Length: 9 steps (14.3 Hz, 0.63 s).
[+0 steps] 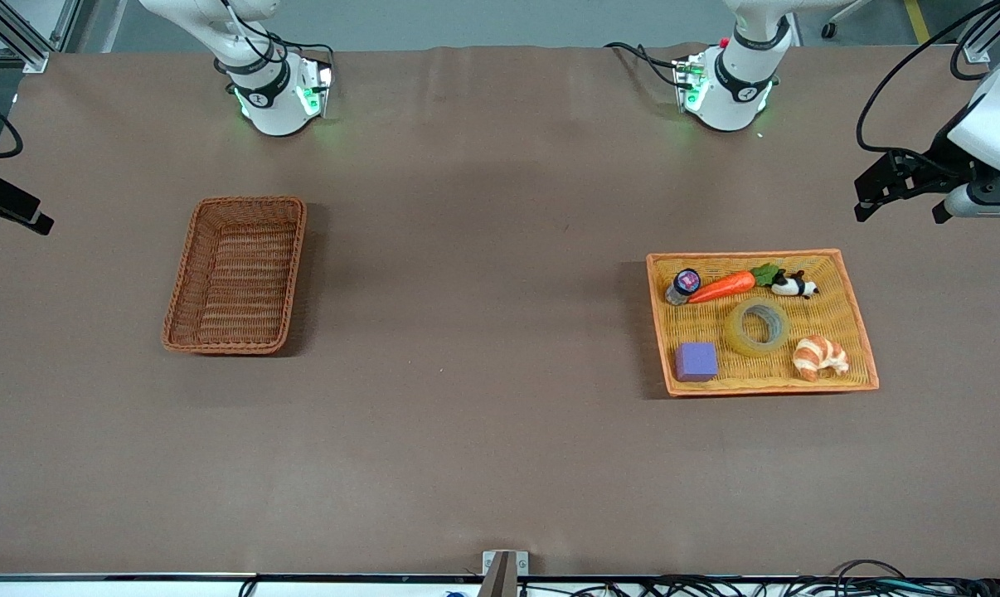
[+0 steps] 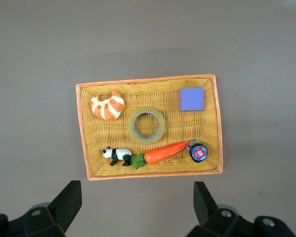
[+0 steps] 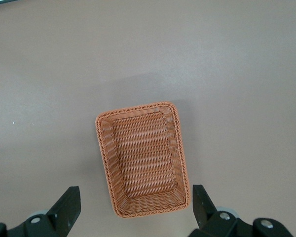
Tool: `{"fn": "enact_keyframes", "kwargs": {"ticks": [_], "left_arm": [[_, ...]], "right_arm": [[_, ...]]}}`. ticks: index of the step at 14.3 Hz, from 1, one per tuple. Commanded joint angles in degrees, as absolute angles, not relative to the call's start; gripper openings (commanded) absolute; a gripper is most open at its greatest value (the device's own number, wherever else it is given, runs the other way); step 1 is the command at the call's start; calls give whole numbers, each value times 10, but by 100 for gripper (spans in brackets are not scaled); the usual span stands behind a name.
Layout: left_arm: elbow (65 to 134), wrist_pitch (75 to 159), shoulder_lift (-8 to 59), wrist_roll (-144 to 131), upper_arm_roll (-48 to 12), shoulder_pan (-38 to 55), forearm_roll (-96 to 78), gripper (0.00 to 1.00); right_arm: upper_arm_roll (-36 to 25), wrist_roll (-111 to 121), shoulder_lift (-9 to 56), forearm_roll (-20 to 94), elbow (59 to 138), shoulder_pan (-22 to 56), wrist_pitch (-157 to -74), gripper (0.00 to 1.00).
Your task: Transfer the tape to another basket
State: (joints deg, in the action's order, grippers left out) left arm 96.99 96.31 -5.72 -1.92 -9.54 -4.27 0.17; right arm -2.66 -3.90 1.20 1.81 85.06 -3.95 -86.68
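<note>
Here, the scene line by line.
Tape: the tape (image 1: 757, 327) is lying flat in the middle of the orange-yellow tray (image 1: 855, 308), with its open core facing up; it is also showing in the left wrist view (image 2: 147, 125).
Tray: it is sitting toward the left arm's end of the table (image 1: 483, 431), and it is holding five other things around the roll.
Neighbours of the roll: a carrot (image 1: 725, 285), a small jar (image 1: 682, 286) and a panda figure (image 1: 795, 286) are lying along the tray side farther from the front camera; a purple block (image 1: 696, 361) and a croissant (image 1: 819, 356) are lying along the nearer side. The croissant is sitting just beside the roll; none is visibly touching it.
Basket: the dark reddish-brown basket (image 1: 236, 274) is standing toward the right arm's end of the table, well apart from the tray, and nothing is lying in it (image 3: 143, 160).
Left gripper: the left gripper (image 1: 902, 186) is hanging in the air at the left arm's end of the table, looking down on the tray; its fingers (image 2: 66, 205) are spreading wide and gripping nothing.
Right gripper: the right gripper (image 3: 135, 210) is hovering over the table beside the basket, with its jaws standing wide apart and holding nothing.
</note>
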Motion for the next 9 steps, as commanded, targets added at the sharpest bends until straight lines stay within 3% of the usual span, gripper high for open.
{"fn": "enact_keyframes", "kwargs": {"ticks": [1,6,9], "left_arm": [[957,956,-52,-26,-95,-43,-5,100],[955,959,-47,-25,-95,-43,2,100],[913,958,4,-21,-94,-43,15,100]], "right_arm": [[-17,-34,12,17,853,-54,-871,100],[-17,-34,12,17,853,-54,-871,100],[-17,-34,12,17,853,-54,-871,100]]}}
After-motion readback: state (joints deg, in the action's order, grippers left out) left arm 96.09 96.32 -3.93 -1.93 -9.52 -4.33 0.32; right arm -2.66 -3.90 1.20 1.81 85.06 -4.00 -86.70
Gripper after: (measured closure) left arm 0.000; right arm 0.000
